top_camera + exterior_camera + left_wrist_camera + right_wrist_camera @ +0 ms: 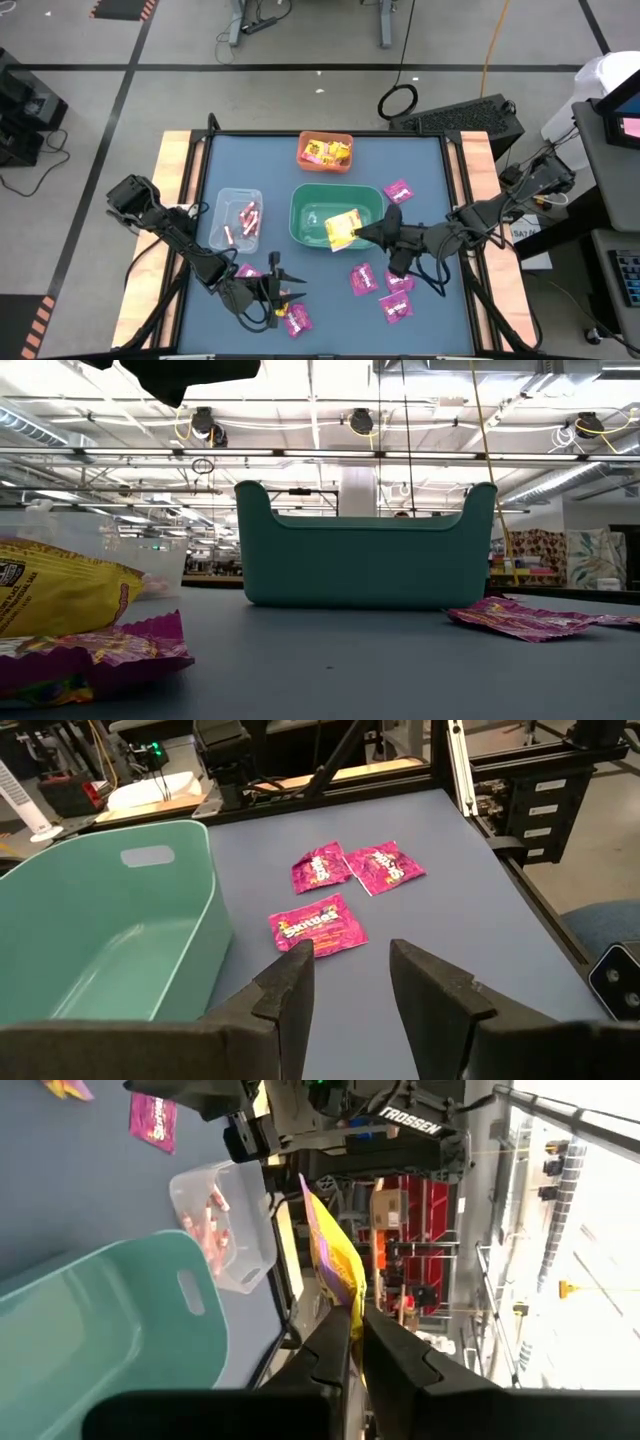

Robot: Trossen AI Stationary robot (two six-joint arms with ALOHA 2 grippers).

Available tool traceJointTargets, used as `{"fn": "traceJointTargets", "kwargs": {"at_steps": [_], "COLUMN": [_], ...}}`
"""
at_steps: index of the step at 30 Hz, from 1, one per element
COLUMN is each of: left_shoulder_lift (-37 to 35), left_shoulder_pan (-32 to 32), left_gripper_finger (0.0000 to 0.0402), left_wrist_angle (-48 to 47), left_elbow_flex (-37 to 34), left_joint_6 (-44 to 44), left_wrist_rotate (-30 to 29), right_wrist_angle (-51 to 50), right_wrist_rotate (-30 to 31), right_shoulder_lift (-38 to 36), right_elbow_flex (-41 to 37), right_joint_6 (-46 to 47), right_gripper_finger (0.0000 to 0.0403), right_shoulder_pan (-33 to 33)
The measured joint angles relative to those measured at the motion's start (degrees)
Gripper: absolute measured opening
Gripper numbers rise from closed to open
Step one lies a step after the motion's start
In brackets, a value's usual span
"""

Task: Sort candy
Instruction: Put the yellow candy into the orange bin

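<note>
My right gripper (368, 233) is shut on a yellow packet (342, 228) over the green bin (310, 205). My left gripper (287, 295) hovers open near the table's near edge, touching nothing. Its fingers (295, 985) point toward a magenta packet (318, 925) lying flat ahead of them, with two more (318, 868) (385, 863) beyond. Further magenta packets (362, 278) (398, 190) lie flat right of the green bin. The orange bin (325, 150) holds yellow packets. Pink sticks lie in the clear bin (237, 218). My right gripper pinches the yellow packet by one edge (345, 1302) between its two fingertips (335, 1330). It reaches in from the table's right side. The packet sticks out ahead of the fingers, lifted clear above the green bin's inside.
Wooden rails (172, 170) border the blue table top on both sides. Close to the low camera lie a yellow packet (60, 595) and magenta packets (100, 655) (520, 620) in front of the green bin (365, 550). Magenta packets lie between the bins and the near edge.
</note>
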Motion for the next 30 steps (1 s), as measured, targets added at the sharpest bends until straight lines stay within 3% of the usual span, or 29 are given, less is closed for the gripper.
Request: {"fn": "traceJointTargets", "kwargs": {"at_steps": [12, 30], "left_shoulder_lift": [0.0, 0.0], "left_shoulder_pan": [-0.01, 0.0], "left_gripper_finger": [0.0139, 0.0139], "left_wrist_angle": [-0.04, -0.13], "left_elbow_flex": [-0.02, -0.02], "left_joint_6": [-0.04, -1.42], "left_wrist_rotate": [-0.16, -0.35], "right_wrist_angle": [1.08, 1.13], "right_wrist_rotate": [-0.14, -0.31], "right_shoulder_lift": [0.0, 0.0], "right_elbow_flex": [0.02, 0.01], "right_joint_6": [3.44, 49.37], "right_gripper_finger": [0.002, 0.002], "right_shoulder_pan": [0.0, 0.0]}}
